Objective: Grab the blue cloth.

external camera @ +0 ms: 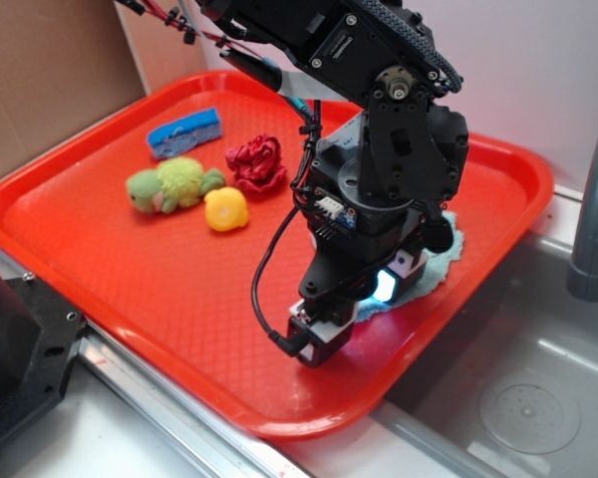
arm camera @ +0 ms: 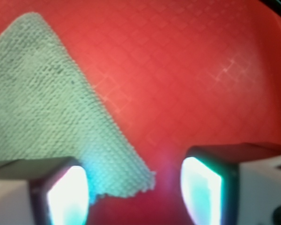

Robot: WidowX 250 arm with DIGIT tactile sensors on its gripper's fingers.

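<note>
Blue cloth (arm camera: pixel 47 108): a pale teal-blue terry piece lying flat on the red tray (external camera: pixel 159 289). In the wrist view it fills the upper left and runs down to a corner that ends in the gap between the two fingers, nearer the left-hand one. In the exterior view only its edge shows (external camera: pixel 448 261), protruding from behind and beside the arm, on the part of the tray nearest the sink.

Hand (arm camera: pixel 131 197): released. The jaws stand apart, with bare red tray visible across most of the gap and the cloth corner reaching in from one side. Both finger pads (arm camera: pixel 68 197) glow pale cyan-white. Whether the pad touches the cloth cannot be told from either view. In the exterior view the hand (external camera: pixel 364 299) points down, low over the tray, with the cloth directly beneath and beyond it.

Other items, all well apart from the hand, on the far side of the tray: a yellow toy (external camera: pixel 225 210), a green plush toy (external camera: pixel 171 185) touching it or just beside it, a dark-red ruffled ball (external camera: pixel 256 162) next to both, and a bright-blue sponge (external camera: pixel 184 131) farthest out.

Surroundings: the tray rests over a metal sink (external camera: pixel 518 378); a grey faucet post (external camera: pixel 596 219) stands at the edge of frame.
</note>
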